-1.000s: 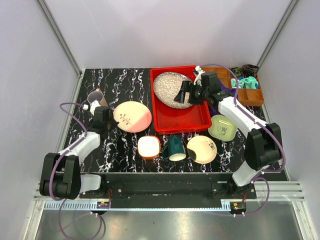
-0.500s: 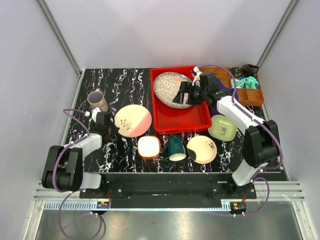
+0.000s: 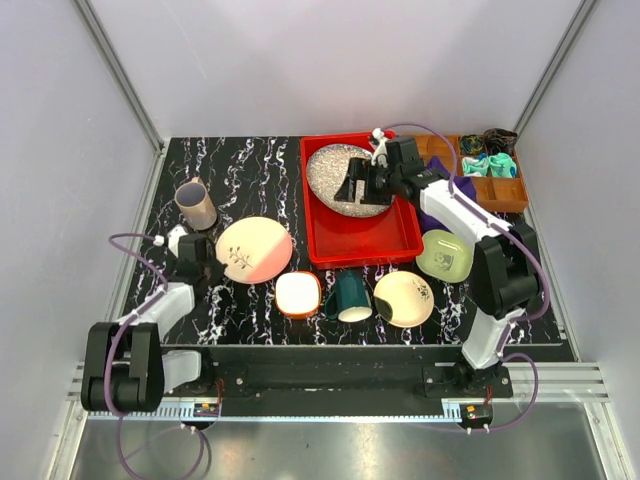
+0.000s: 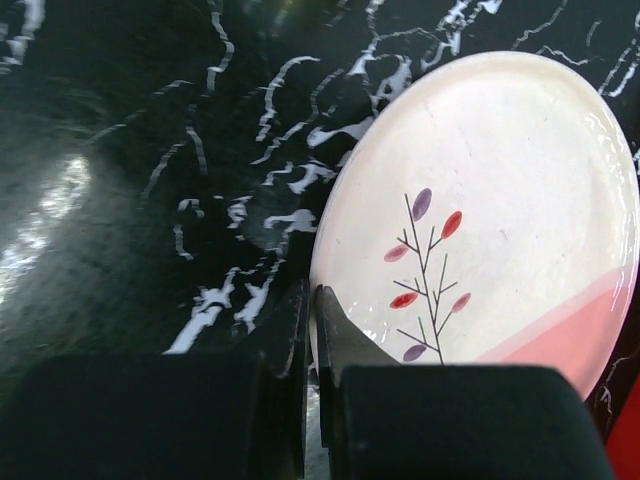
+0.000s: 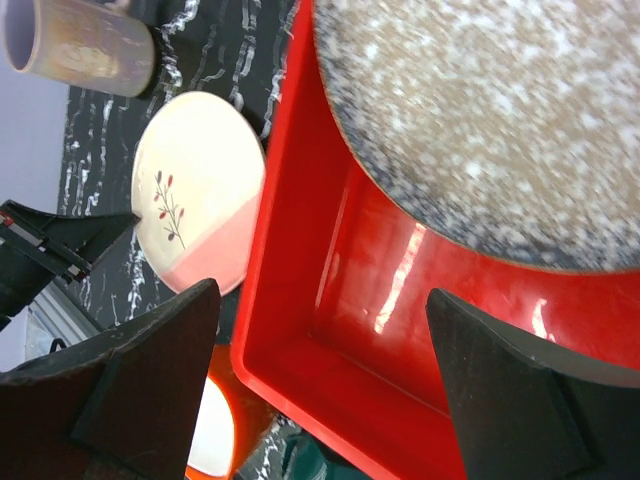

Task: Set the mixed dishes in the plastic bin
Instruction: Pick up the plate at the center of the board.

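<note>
My left gripper point(image 3: 211, 262) point(image 4: 312, 292) is shut on the left rim of the pink-cream plate point(image 3: 255, 250) point(image 4: 500, 220), which lies on the black marble table left of the red plastic bin point(image 3: 365, 255) point(image 5: 330, 300). The speckled grey plate point(image 3: 343, 178) point(image 5: 480, 120) leans inside the bin's far end. Over it hovers my right gripper point(image 3: 358, 188) point(image 5: 320, 290), open with nothing between its fingers. The mauve cup point(image 3: 196, 205) stands at the far left. The orange-white bowl point(image 3: 298, 294), dark green mug point(image 3: 351, 295) and pale yellow plate point(image 3: 404, 298) line the front, and the light green bowl point(image 3: 446, 255) sits right of the bin.
A brown compartmented tray point(image 3: 495, 190) with teal and purple cloths point(image 3: 490, 163) stands at the back right, close behind my right arm. The enclosure's walls bound the table on three sides.
My left gripper drew back toward the near left, and the pink-cream plate slid that way with it. My right gripper shifted left over the bin and stayed open.
</note>
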Motion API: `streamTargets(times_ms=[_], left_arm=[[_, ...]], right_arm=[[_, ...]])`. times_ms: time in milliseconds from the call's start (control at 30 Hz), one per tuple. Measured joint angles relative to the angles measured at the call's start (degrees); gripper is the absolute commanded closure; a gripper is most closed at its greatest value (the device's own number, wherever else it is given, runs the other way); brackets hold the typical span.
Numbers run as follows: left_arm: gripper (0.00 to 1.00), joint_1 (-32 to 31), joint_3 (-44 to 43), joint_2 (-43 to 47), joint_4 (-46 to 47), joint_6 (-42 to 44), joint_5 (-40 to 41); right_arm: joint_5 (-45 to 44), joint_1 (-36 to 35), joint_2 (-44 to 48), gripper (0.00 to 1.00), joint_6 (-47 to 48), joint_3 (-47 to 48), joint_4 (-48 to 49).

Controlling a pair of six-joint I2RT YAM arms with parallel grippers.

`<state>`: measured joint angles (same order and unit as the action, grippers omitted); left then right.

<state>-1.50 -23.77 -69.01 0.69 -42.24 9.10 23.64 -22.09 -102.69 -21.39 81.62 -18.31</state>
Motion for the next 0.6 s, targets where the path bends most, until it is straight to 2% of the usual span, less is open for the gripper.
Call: streamTargets(times_ms=[233,600], left_arm=[[1.00,5.35,1.03,5.38,-3.21,2.23,-0.81],[1.00,9.33,2.23,9.79,-6.88,3.26,-1.07]], right_arm=[[0.04,-4.66,-6.47,0.07,1.92,12.04,-5.09],[1.62,-16.24,-28.48,0.06,9.55,48.13,-20.52]])
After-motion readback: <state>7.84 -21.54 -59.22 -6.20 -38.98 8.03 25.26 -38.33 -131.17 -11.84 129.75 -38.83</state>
